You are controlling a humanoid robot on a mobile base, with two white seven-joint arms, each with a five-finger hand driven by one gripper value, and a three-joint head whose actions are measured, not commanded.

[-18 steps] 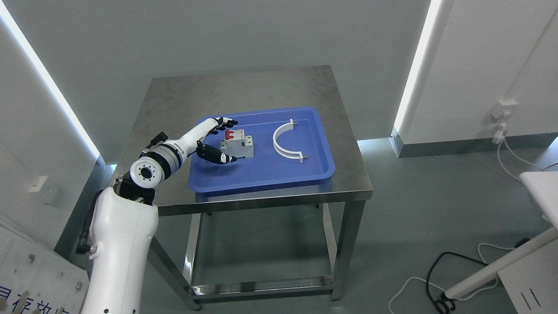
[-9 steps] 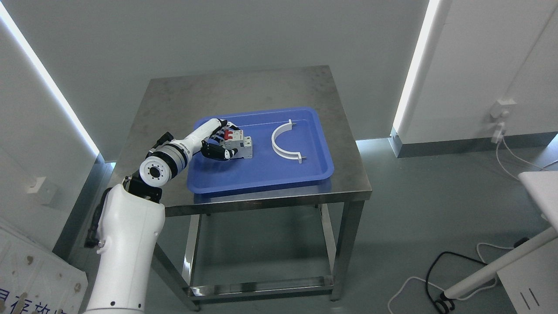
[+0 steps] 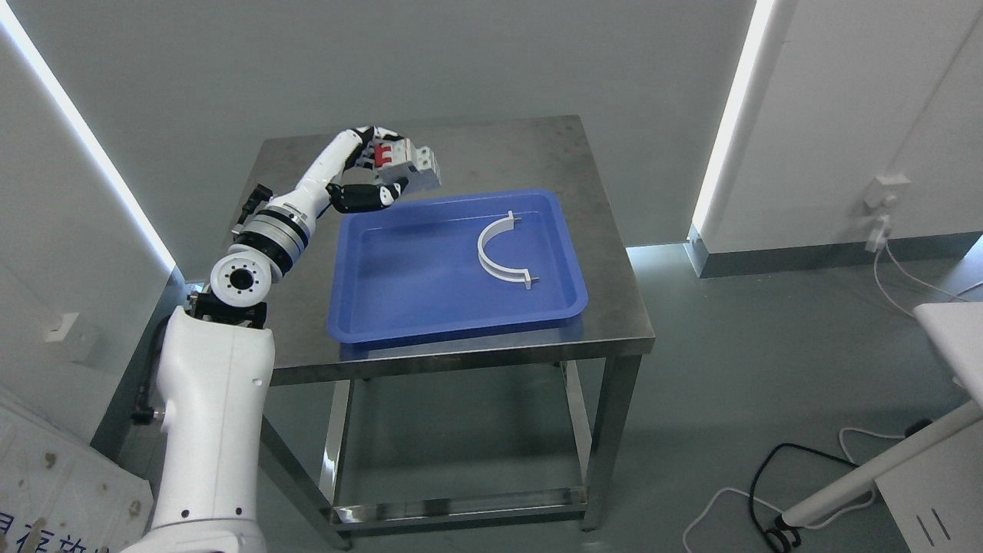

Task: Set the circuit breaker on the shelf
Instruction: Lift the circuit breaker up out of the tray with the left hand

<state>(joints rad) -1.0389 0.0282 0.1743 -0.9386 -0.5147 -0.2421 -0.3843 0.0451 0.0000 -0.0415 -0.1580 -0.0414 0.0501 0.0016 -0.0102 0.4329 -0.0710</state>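
The left hand [image 3: 374, 170] was closed on the circuit breaker [image 3: 405, 163], holding it raised above the far left part of the steel table [image 3: 491, 150], beyond the far left corner of the blue tray [image 3: 453, 315]. The black-tipped fingers [image 3: 367, 137] curled over the top of the breaker on its left side, while the thumb [image 3: 369, 196] pressed from below, so that the part sat between them and projected to the right of the palm. The breaker's red toggles faced up and toward the camera, close against the fingers; its grey-white body extended rightward, tilted slightly, clear of both tray and tabletop. Whether the lower edge of the breaker met the thumb tip could not be resolved.

The left arm [image 3: 219, 399] entered from the lower left, its white forearm rising steeply past the left edge of the table to the wrist, which lay over the table's left margin.

Inside the tray, well apart from the hand and toward the right half, lay a white curved bracket [image 3: 495, 253], a half-ring open to the right, flat on the tray floor. The tray itself rested on the near half of the table, its near edge close to the table's front rim.

On the floor at lower right ran a black cable [image 3: 768, 476] and a white cable [image 3: 710, 507], beside a slanted white pole [image 3: 875, 468].
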